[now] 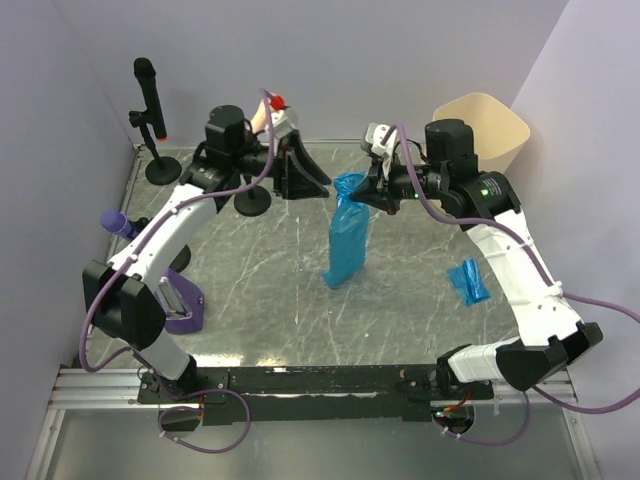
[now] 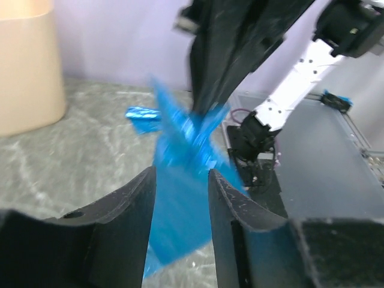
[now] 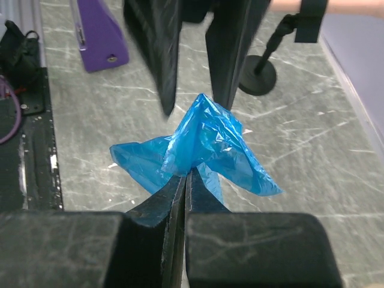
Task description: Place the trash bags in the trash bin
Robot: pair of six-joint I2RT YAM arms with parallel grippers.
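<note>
A long blue trash bag (image 1: 347,238) hangs upright over the middle of the table, its lower end near the surface. My right gripper (image 1: 360,192) is shut on its bunched top (image 3: 207,138), the jaws (image 3: 187,173) pressed together on the plastic. My left gripper (image 1: 324,184) is just left of the bag's top and open; its fingers (image 3: 165,60) stand apart, and the bag (image 2: 180,162) shows beyond the gap between them (image 2: 182,174). A second, folded blue trash bag (image 1: 468,281) lies on the table at the right. The cream trash bin (image 1: 484,128) stands at the back right corner.
A microphone on a stand (image 1: 150,105) is at the back left, with a second round black base (image 1: 252,203) near the left arm. A purple holder (image 1: 182,306) sits at the front left. Walls close the left, back and right sides.
</note>
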